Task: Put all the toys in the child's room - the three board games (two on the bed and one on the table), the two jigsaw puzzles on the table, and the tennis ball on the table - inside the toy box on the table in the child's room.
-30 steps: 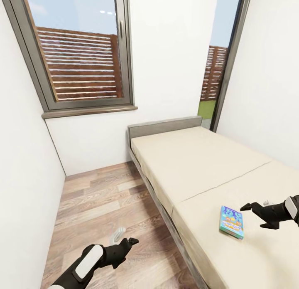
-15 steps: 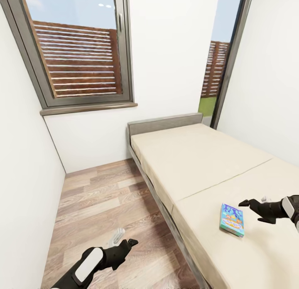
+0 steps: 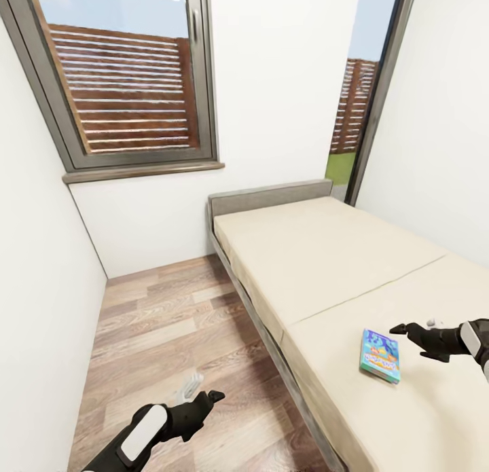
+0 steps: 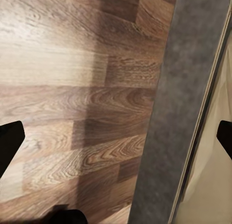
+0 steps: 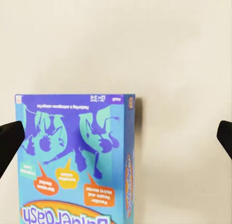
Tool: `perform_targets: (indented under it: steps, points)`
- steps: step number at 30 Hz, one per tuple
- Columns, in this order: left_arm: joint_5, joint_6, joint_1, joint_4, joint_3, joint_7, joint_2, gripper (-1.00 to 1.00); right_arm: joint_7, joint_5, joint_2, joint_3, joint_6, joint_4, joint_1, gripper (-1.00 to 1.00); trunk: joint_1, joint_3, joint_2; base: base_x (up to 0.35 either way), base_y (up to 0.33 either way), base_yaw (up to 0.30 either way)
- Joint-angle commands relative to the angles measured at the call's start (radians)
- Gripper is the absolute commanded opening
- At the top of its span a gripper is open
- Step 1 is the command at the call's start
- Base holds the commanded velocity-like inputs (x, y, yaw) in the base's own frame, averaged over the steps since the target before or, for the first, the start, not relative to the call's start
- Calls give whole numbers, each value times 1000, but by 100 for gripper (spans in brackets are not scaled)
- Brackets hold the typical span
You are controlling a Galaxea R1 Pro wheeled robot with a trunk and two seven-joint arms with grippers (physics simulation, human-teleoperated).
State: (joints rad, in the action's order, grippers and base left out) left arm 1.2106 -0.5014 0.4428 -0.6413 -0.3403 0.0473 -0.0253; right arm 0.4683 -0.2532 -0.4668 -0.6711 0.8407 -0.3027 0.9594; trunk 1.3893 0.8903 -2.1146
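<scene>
The right gripper point(image 3: 411, 335) hangs just above the bed point(image 3: 319, 268), its two black fingers spread wide and holding nothing; in the right wrist view the fingertips point(image 5: 10, 137) sit at the two far edges of the picture with the blue board game and beige mattress between them. The blue board game point(image 3: 379, 355) lies flat on the mattress just beside this gripper, close below and ahead of its tips, near the bed's floor-side edge. Seen from the right wrist, the box point(image 5: 75, 158) shows a blue and teal lid with purple figures, orange and yellow speech bubbles and pale blue lettering, and it lies nearer one fingertip than the other, touched by neither. The left gripper point(image 3: 204, 394) hovers low over the wood-plank floor point(image 3: 163, 336), well apart from the box and on the floor side of the bed; its fingers are also parted and empty, with one dark tip point(image 4: 9, 141) over the planks and the other over the bed's edge, and the dark grey bed frame point(image 4: 179, 112) running between them. Beyond both grippers, a grey-framed window point(image 3: 129, 85) is set in the white wall point(image 3: 278, 92) past the head of the bed.
</scene>
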Motion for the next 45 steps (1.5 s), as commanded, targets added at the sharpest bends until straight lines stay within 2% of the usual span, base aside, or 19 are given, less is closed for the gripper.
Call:
perform_targets:
  steps: [1, 13, 29, 41, 45]
  points:
    - [9, 0, 1, -1, -5, 5, -1, 100, 10, -11, 0, -7, 4, -1, 1, 100, 0, 3, 0, 0, 0, 0]
    - [9, 0, 1, -1, -5, 6, -2, 100, 34, -13, 1, -7, 5, 1, -3, 100, 0, 22, 0, 0, 0, 0]
    - [9, 0, 1, -1, -5, 6, -2, 100, 37, -13, 17, -7, 8, 47, -8, 100, 0, 47, 0, 0, 0, 0]
    - [8, 0, 1, -1, -5, 6, -2, 100, 38, -11, 17, -7, 5, 38, -8, 100, 0, 50, 0, 0, 0, 83]
    - [8, 0, 1, -1, -5, 6, -2, 100, 105, -14, 17, -1, 10, 39, -9, 100, 0, 50, 0, 0, 0, 77]
